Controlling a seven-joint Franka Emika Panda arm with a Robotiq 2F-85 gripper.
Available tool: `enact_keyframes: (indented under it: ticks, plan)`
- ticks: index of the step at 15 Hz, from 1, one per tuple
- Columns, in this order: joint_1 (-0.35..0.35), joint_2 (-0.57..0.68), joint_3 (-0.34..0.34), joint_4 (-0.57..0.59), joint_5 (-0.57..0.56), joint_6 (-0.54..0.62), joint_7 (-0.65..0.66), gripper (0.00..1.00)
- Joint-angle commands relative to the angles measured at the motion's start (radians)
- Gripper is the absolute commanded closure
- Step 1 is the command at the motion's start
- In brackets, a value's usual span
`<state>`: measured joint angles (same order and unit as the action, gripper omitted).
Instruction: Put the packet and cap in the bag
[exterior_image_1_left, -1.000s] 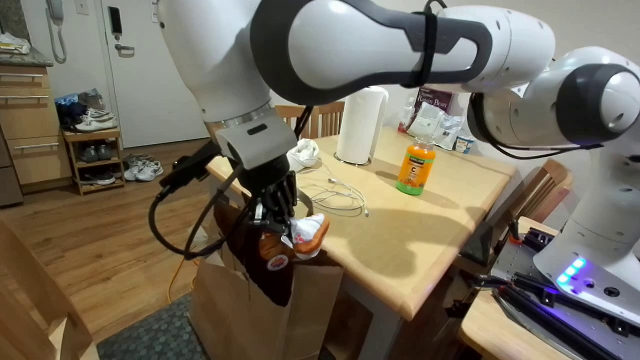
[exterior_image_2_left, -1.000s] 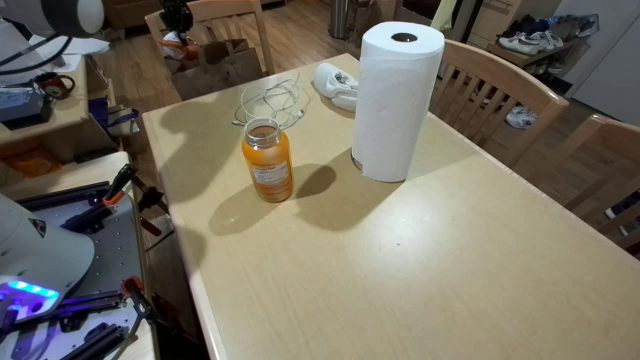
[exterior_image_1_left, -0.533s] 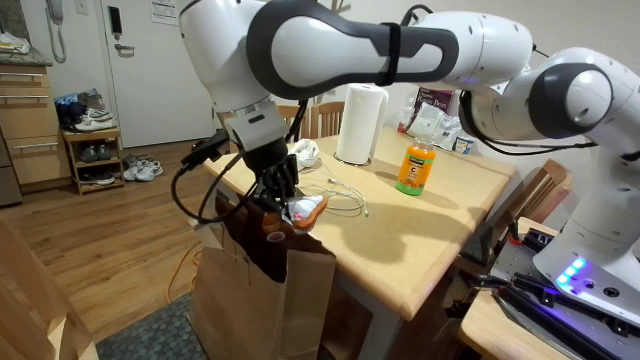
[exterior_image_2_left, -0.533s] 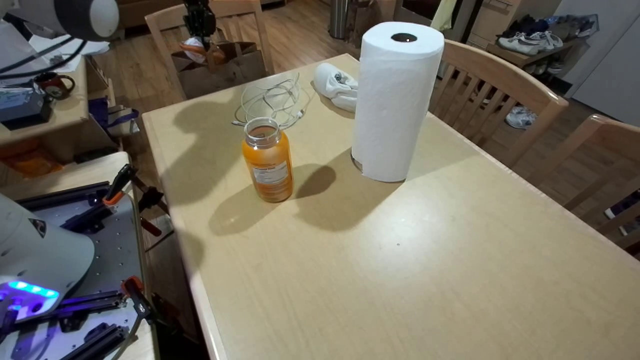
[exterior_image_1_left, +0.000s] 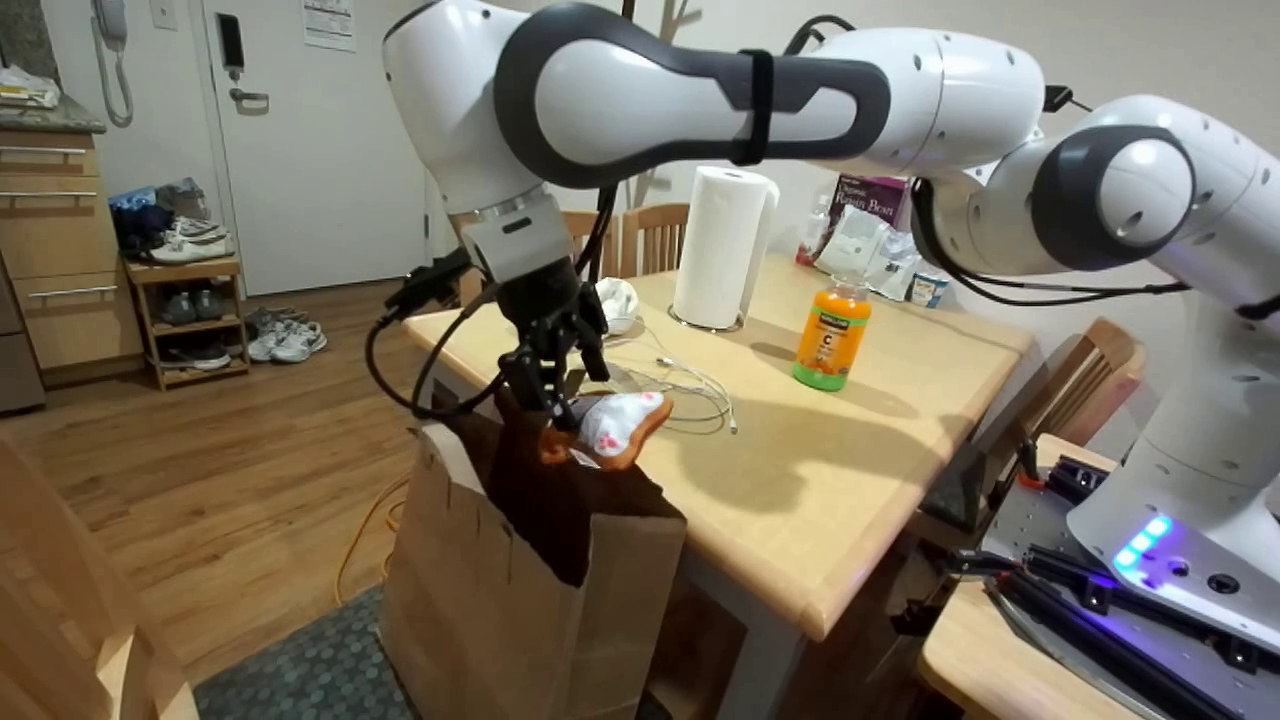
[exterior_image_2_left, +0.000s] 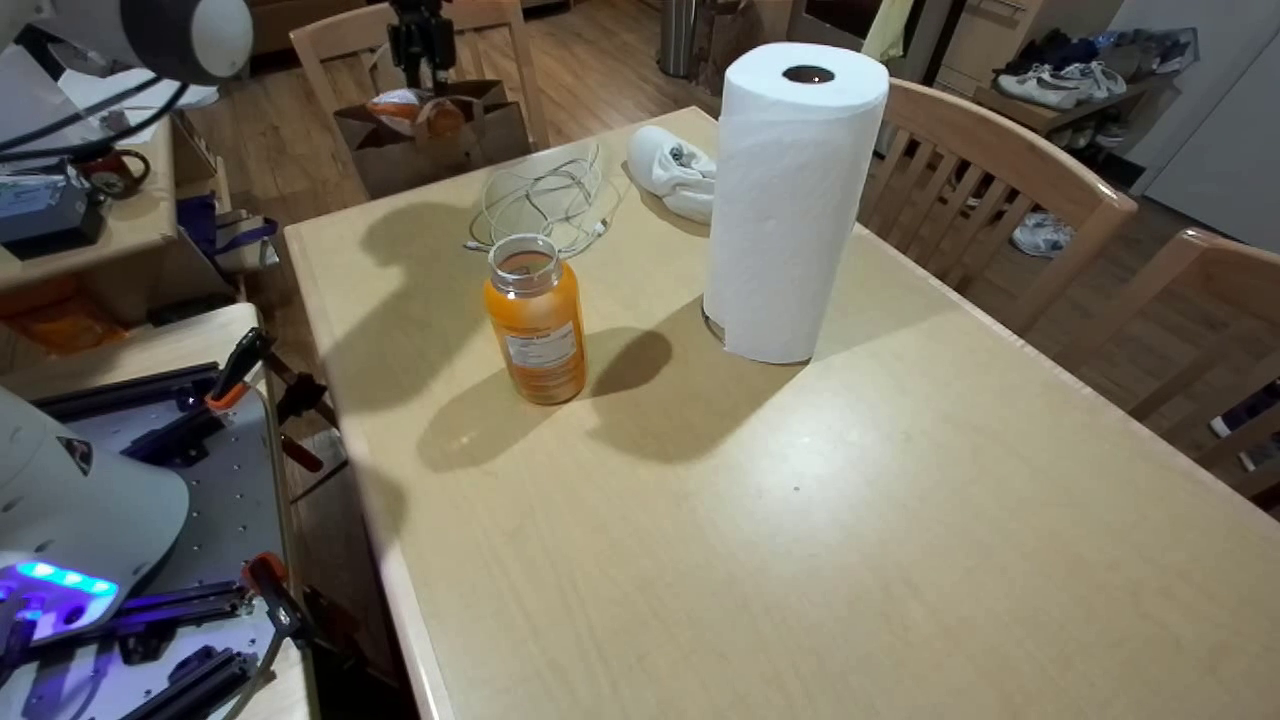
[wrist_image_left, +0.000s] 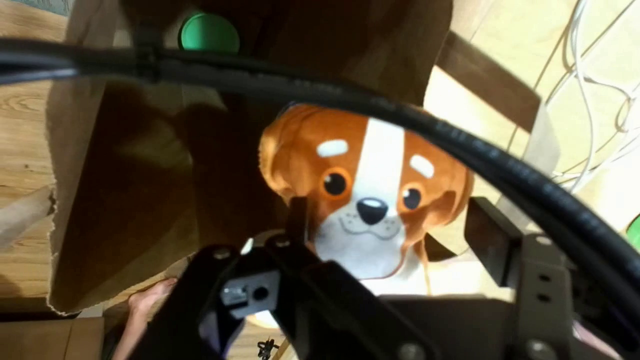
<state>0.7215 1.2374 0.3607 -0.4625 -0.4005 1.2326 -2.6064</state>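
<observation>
Wrist view: my gripper (wrist_image_left: 394, 224) gapes wide, gripping nothing, above the plush dog (wrist_image_left: 367, 200), a cable (wrist_image_left: 325, 92) masking its crown; the bag (wrist_image_left: 145, 215) below is cut off.

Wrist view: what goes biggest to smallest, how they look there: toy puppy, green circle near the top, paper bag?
1. Paper bag, biggest by far
2. Toy puppy
3. Green circle, clearly smallest
</observation>
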Motion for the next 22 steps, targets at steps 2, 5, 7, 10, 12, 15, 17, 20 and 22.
enact_keyframes:
  ticks: [2, 5, 7, 10, 12, 15, 17, 20, 22]
  plan:
    - [-0.012, -0.009, 0.056, -0.012, 0.021, 0.014, 0.000, 0.00]
    - [-0.007, 0.000, 0.058, 0.006, 0.031, 0.002, 0.003, 0.00]
    - [0.041, 0.010, -0.079, 0.063, 0.127, -0.025, 0.023, 0.00]
    - [0.060, 0.003, -0.184, 0.116, 0.167, -0.039, 0.148, 0.00]
    - [0.066, -0.006, -0.232, 0.147, 0.175, -0.044, 0.224, 0.00]
    - [0.053, -0.089, -0.277, 0.080, 0.185, -0.014, 0.357, 0.00]
    - [0.029, -0.124, -0.288, 0.084, 0.201, -0.017, 0.432, 0.00]
    - [-0.026, -0.161, -0.320, 0.079, 0.190, -0.008, 0.512, 0.00]
    - [-0.012, -0.165, -0.322, 0.061, 0.174, 0.002, 0.485, 0.00]
